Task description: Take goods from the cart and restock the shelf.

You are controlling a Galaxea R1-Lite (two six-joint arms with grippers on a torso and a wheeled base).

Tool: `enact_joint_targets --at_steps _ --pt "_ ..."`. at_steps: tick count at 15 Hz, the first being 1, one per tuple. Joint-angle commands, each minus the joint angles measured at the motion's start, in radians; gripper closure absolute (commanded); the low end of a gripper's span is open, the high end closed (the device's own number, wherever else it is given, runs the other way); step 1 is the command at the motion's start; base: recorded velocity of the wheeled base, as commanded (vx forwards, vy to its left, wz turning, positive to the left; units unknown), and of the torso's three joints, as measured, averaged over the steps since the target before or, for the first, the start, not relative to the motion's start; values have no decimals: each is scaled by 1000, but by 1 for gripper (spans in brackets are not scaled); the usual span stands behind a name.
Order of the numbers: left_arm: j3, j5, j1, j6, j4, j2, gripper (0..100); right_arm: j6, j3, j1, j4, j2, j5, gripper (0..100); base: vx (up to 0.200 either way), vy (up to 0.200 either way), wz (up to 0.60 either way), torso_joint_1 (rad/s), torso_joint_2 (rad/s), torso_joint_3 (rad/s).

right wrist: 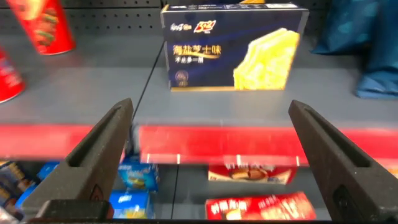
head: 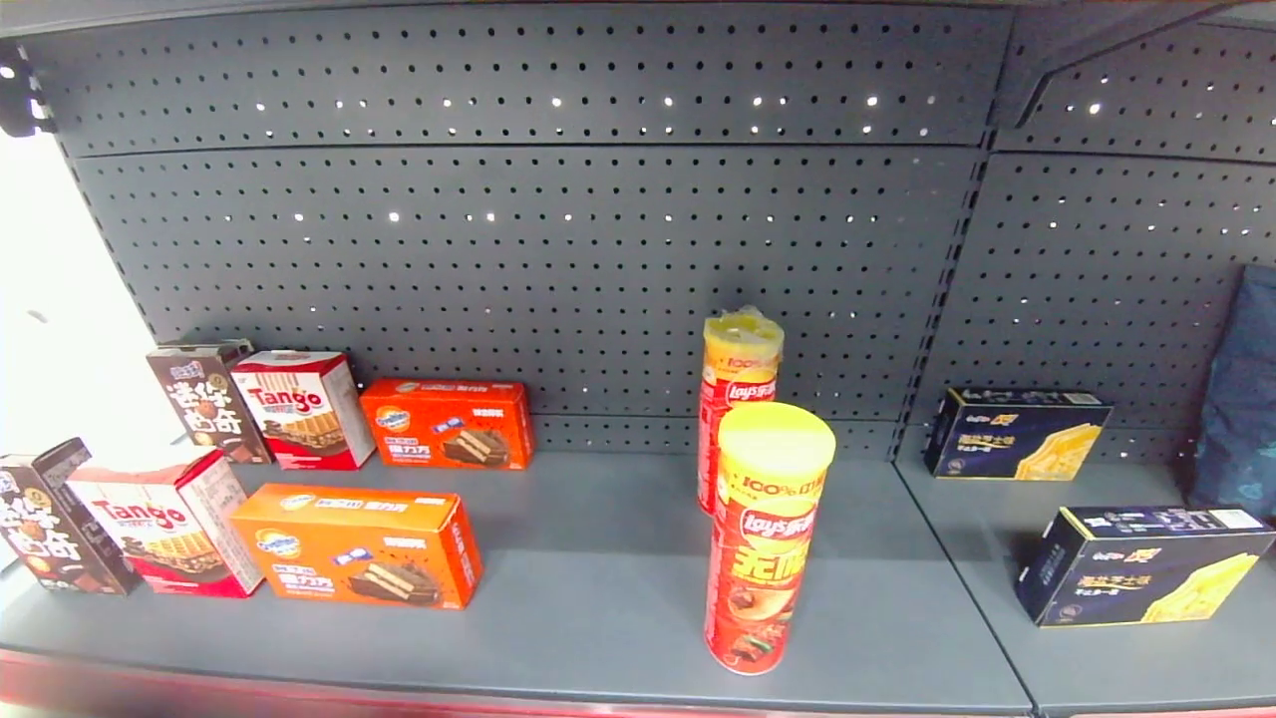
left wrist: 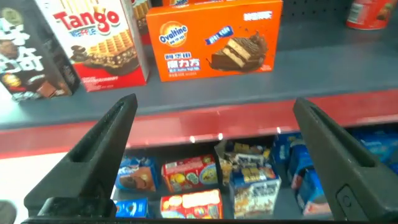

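gap on shelf [head: 598,558], boxes [head: 359,543] left (cans [head: 768,538] right)

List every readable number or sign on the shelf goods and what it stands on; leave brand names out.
"100%": front chip can, on the yellow band under its lid.
"100%": rear chip can, same band, fainter.
Front orange box, front red-and-white box, front dark blue box: small print too blurred to read.

L gripper [left wrist: 214,102] & R gripper [right wrist: 211,104]: matte dark-grey fingers [left wrist: 93,155], long wedges w/ flat tops, blunt tips; small round recess nr one base each.
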Motion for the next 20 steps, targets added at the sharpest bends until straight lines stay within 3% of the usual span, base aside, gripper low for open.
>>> enact_joint_targets --at_steps 1,18,19,20 --pt "0 0 0 -1 1 0 0 0 0 0 0 0 1 0 0 0 0 0 0 0" --pt "0 0 0 1 -1 0 0 0 0 0 0 0 0 0 0 0 -71 0 0 0" --pt "0 3 0 -3 1 0 0 0 0 0 0 0 1 0 0 0 0 0 0 0" --pt "0 28 0 -26 -1 0 0 0 0 0 0 0 0 0 0 0 0 0 0 0"
